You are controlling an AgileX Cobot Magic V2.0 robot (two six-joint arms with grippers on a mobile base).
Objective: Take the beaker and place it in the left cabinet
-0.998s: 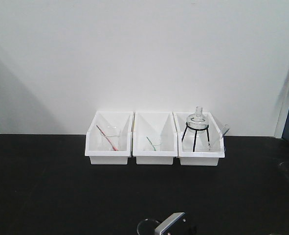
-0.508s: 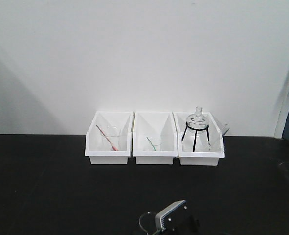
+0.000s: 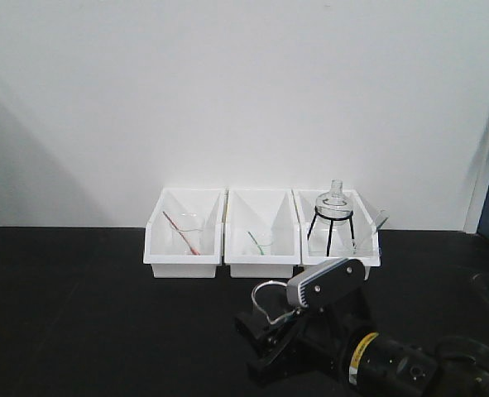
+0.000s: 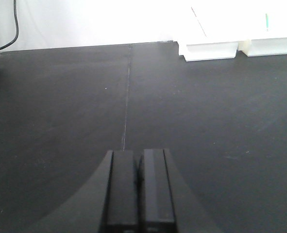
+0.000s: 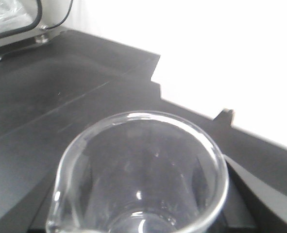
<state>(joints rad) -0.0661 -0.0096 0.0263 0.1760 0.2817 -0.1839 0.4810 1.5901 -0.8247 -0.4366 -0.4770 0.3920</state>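
Your small clear glass beaker with a pour spout [image 3: 268, 300] stands upright, mouth up, in the right claw [image 3: 270, 316], which looks clamped around it. It is over the black surface [image 3: 79, 314], nearer than the three white plastic bins [image 3: 261, 248]. Your left claw [image 4: 138, 191] is closed on nothing. The left cabinet is out of the front view, so expect a leftward carry by the right arm

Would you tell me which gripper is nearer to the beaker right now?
Right. The right gripper holds the beaker; the left gripper sits shut over the counter, with no beaker in its view.
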